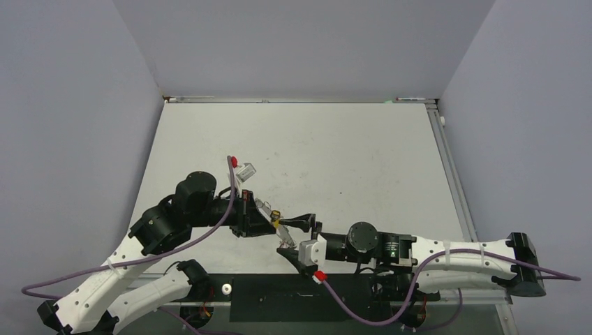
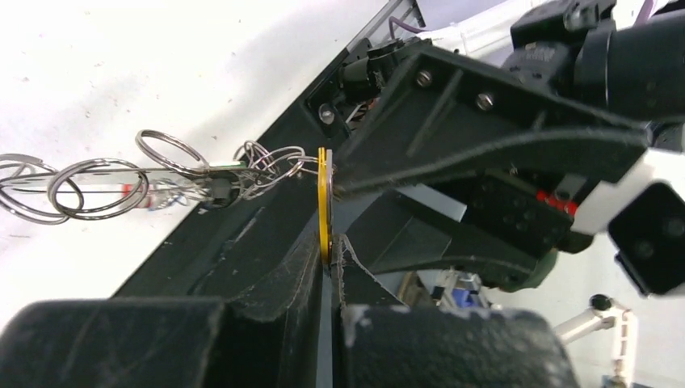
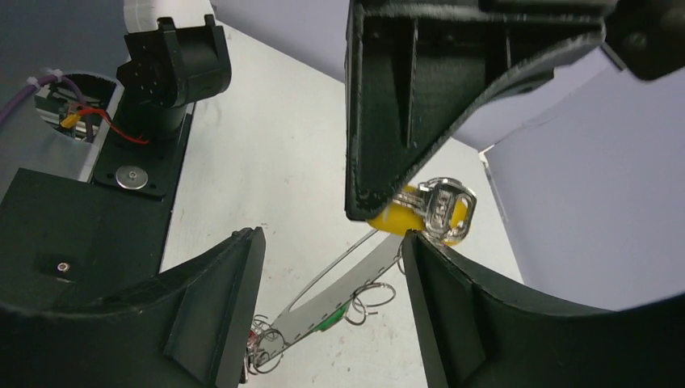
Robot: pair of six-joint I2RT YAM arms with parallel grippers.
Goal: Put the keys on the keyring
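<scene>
My left gripper [image 2: 331,255] is shut on a yellow-orange tag [image 2: 325,202], seen edge on. In the right wrist view that tag [image 3: 396,217] carries a silver key [image 3: 443,208]. The keyring [image 3: 339,287], a thin silver loop, slants down from the tag and lies between my right gripper's fingers. A green tag [image 3: 327,323], a red tag [image 2: 128,191] and several small wire rings [image 2: 97,186] cluster along it. My right gripper [image 3: 331,238] is open around the loop without touching it. In the top view the left gripper [image 1: 267,223] and the right gripper [image 1: 297,236] meet near the table's front edge.
The white table [image 1: 335,153] stretches behind the grippers to grey walls. A black base plate [image 1: 279,296] lies at the near edge. A cable end with a red cap [image 1: 234,161] stands up left of centre.
</scene>
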